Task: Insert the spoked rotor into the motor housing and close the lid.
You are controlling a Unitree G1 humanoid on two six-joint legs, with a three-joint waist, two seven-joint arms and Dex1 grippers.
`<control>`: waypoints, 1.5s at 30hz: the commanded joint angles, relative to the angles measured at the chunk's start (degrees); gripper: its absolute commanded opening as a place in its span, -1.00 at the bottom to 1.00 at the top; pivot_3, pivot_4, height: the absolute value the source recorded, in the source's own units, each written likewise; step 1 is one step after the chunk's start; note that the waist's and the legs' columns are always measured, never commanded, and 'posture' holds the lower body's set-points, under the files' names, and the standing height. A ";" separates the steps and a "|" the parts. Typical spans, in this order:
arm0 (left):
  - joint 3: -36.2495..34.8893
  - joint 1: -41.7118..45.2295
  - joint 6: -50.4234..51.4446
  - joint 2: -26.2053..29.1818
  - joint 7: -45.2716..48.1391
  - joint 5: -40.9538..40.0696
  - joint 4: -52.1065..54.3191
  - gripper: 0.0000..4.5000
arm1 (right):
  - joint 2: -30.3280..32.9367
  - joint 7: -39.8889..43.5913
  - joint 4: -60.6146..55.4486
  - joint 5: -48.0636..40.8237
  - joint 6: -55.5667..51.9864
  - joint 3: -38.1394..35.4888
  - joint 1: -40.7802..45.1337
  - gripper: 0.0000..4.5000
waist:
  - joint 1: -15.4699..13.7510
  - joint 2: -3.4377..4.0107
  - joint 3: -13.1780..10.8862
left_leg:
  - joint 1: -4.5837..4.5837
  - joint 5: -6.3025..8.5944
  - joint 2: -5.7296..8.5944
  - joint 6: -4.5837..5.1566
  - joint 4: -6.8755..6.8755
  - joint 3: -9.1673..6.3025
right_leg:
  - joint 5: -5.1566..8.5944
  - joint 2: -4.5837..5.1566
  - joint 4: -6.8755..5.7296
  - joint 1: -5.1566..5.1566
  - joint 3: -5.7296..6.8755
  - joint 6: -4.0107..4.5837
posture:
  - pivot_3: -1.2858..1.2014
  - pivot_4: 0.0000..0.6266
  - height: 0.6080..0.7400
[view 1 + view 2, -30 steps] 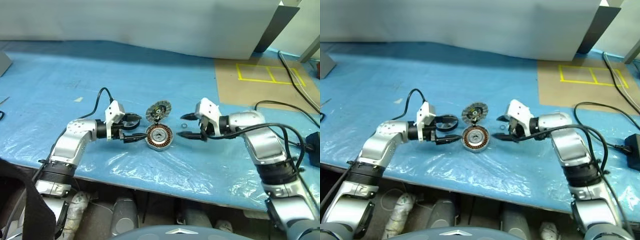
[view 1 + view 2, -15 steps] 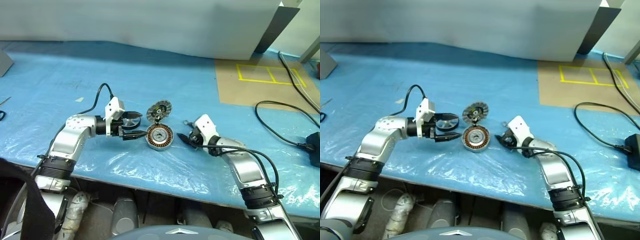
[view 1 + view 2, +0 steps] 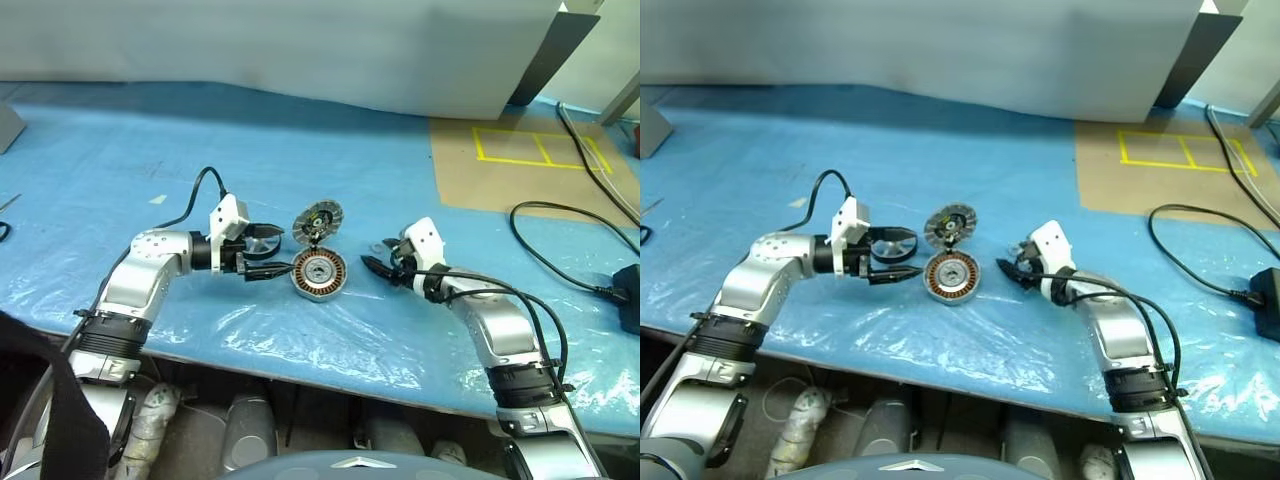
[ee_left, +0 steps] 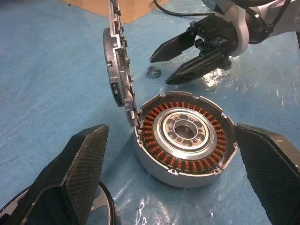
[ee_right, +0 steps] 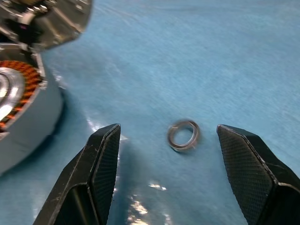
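Observation:
The motor housing (image 3: 318,274) lies on the blue sheet, its copper-orange windings (image 4: 159,154) facing up. In their middle sits a silver-grey hub with holes in it. The lid (image 3: 317,221) stands on edge at the housing's far rim, its ribbed rim showing. My left gripper (image 3: 283,250) is open just left of the housing, which shows between its fingers in the left wrist view. Just right of the housing, my right gripper (image 3: 378,255) is open and low over the sheet, its fingers either side of a small metal ring (image 5: 183,135).
A round dark-rimmed object (image 3: 890,240) lies under my left gripper. Cables (image 3: 560,215) run over the sheet at the right, near a brown board with yellow tape (image 3: 530,150). The table's front edge runs close below both arms.
My right gripper has sunk toward the sheet and turned, so its fingers now flank the small ring. The left gripper, housing and lid have kept still.

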State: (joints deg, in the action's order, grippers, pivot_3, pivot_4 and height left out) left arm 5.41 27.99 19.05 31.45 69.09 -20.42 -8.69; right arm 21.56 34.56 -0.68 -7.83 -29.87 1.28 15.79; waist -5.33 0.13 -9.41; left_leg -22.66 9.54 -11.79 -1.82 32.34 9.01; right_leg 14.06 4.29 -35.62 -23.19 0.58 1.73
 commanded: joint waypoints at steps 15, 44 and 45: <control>-0.08 0.33 -1.66 -0.82 -0.20 0.48 0.09 1.00 | -2.50 -3.21 4.77 3.19 6.63 5.19 0.96 0.52 | 0.95 0.00 0.00 | 0.01 0.00 0.00 0.00 0.00 0.00 | 0.00 -0.01 0.00 0.00 0.00 0.00 | 0.03 -0.52 1.00; -0.03 0.60 -2.43 -0.81 -0.29 0.98 -0.40 1.00 | -0.86 -1.27 5.63 3.15 7.20 4.93 1.87 -0.75 | 1.28 -0.01 0.00 | 0.16 0.00 0.00 0.00 -0.02 0.00 | 0.00 0.01 0.07 0.18 0.00 0.00 | 0.03 -0.52 1.00; -0.02 0.67 -2.50 -0.83 -0.27 1.02 -0.47 1.00 | -0.74 -0.90 4.58 2.79 6.68 4.90 1.99 -0.75 | 1.28 -0.01 0.00 | 0.15 0.00 0.00 0.00 -0.02 0.00 | 0.00 0.01 0.09 0.18 0.00 0.00 | 0.03 -0.52 1.00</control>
State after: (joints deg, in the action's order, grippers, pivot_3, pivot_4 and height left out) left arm 5.59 28.01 17.48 30.65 68.52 -19.14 -9.78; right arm 20.24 32.93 5.60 -4.57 -22.08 5.94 18.50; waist -4.05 0.12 -9.41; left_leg -22.51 9.54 -11.79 -1.82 32.31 9.01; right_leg 14.07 4.30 -35.51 -23.01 0.58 1.73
